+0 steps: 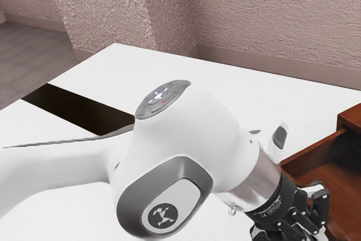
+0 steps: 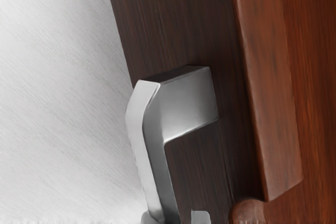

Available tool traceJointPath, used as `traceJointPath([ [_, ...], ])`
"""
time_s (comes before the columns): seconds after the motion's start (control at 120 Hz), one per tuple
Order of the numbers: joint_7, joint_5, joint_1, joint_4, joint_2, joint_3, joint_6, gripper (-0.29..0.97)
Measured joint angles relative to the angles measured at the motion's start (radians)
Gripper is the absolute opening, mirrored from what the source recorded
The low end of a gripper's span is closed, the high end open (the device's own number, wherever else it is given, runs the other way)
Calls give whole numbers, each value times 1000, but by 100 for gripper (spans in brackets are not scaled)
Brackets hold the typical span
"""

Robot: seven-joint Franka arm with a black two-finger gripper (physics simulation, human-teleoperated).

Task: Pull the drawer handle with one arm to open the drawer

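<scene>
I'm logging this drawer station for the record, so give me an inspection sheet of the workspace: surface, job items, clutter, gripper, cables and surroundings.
Surface: white table, with a dark strip across it toward the exterior view's left.
Job's things: reddish wooden drawer unit at the exterior view's right edge. A metal handle is mounted on the dark drawer front, close under the hand. How far the drawer is open cannot be told.
Clutter: nothing seen.
Grippers: black gripper low at the exterior view's lower right, right by the drawer unit.
Cables: nothing seen.
Surroundings: pinkish textured walls and grey floor.
</scene>
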Motion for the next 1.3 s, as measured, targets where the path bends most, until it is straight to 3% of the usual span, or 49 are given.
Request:
traceJointPath([
  [0.342,-1,-7,-6,-90,-74,7,27,-11],
  [0.7,-1,-11,-7,-108,-83,8,60,-9],
  [1.183,8,-13,-11,-159,-140,44,96,15],
  [1.3,11,-9,-3,-148,-159,71,55,34],
])
